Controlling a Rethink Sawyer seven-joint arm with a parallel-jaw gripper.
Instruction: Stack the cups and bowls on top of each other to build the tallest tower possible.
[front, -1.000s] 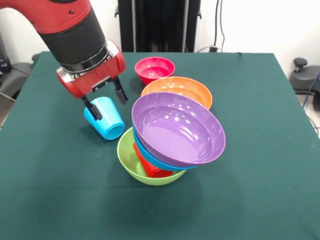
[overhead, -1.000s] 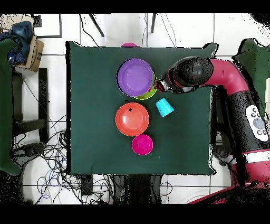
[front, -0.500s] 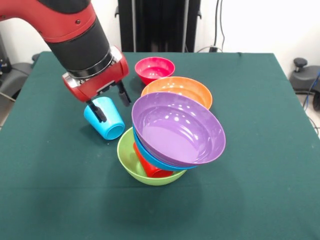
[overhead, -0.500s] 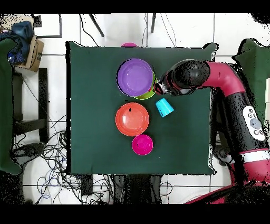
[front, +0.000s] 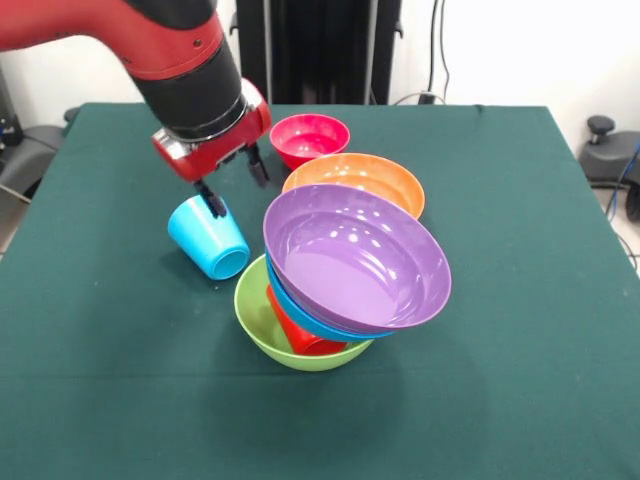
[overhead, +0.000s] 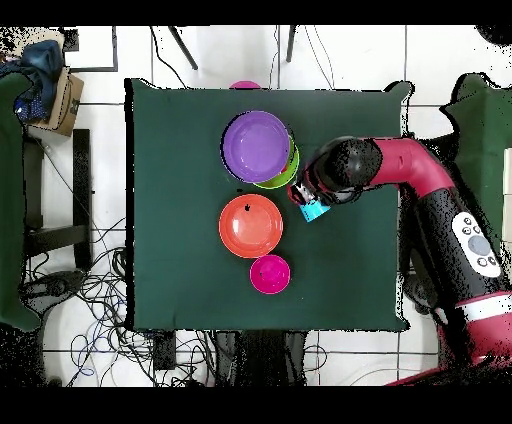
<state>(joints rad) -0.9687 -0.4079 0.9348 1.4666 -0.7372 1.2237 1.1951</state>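
Observation:
A light blue cup (front: 210, 238) lies on its side on the green cloth, base toward the camera. My gripper (front: 237, 190) hangs open just above and behind it, holding nothing; one fingertip (front: 215, 206) is close to the cup's mouth. To the right stands the tower: a lime green bowl (front: 256, 318) holds a red cup (front: 300, 338), with a blue bowl (front: 298, 311) and a tilted purple bowl (front: 355, 258) on top. In the overhead view the arm hides most of the light blue cup (overhead: 314, 210), beside the purple bowl (overhead: 257, 146).
An orange bowl (front: 355, 177) and a small pink-red bowl (front: 310, 138) stand behind the tower, also visible from overhead as the orange bowl (overhead: 250, 225) and pink-red bowl (overhead: 270, 273). Something pink (overhead: 245, 85) shows at one table edge.
My gripper has come down and moved back and to the right in the front view, over the light blue cup. The cup stays lying where it was.

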